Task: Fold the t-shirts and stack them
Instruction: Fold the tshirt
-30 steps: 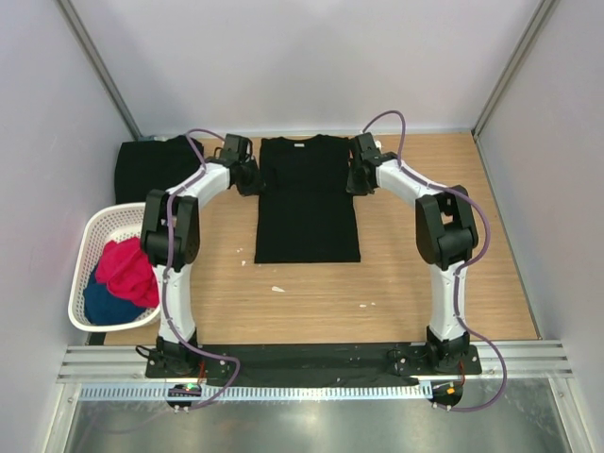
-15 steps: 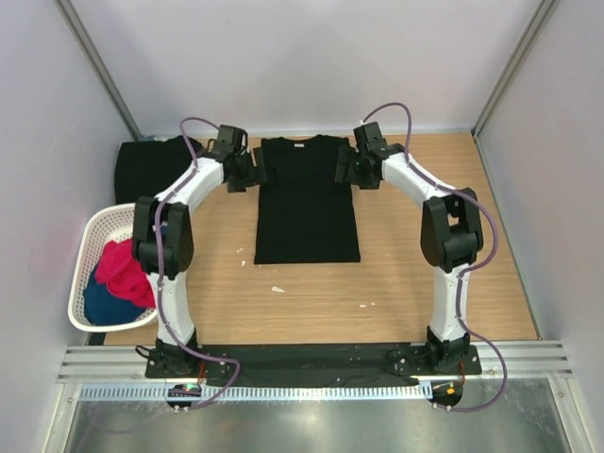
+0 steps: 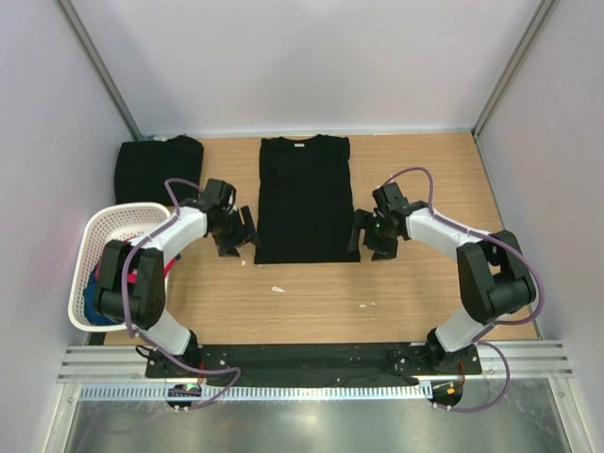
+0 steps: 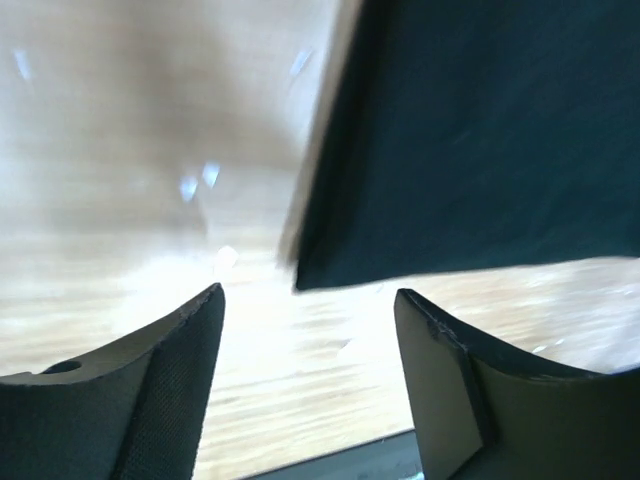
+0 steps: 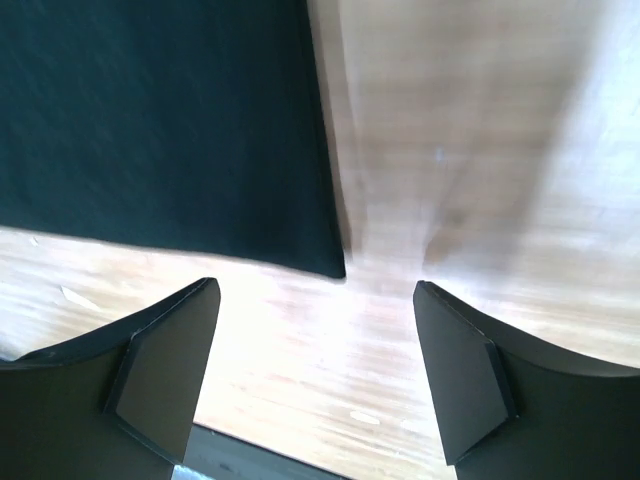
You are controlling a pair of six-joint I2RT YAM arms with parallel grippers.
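A black t-shirt (image 3: 307,198) lies flat in the middle of the table with its sleeves folded in, collar at the far end. A second black t-shirt (image 3: 159,168) lies folded at the back left. My left gripper (image 3: 238,238) hangs open just left of the flat shirt's near-left corner. In the left wrist view that corner of the shirt (image 4: 470,150) sits above the open gripper (image 4: 310,335). My right gripper (image 3: 366,236) is open beside the near-right corner, and the right wrist view shows the shirt (image 5: 160,120) above the open gripper (image 5: 315,310). Neither holds anything.
A white mesh basket (image 3: 83,247) with red-pink and blue garments stands at the left edge, close to the left arm's elbow. Small white scraps (image 3: 277,289) lie on the wood near the shirt's hem. The black base rail (image 3: 311,354) runs along the near edge.
Both grippers opened at the shirt's shoulders, then swung toward the near side to flank the hem corners. The shirt itself has stayed put.
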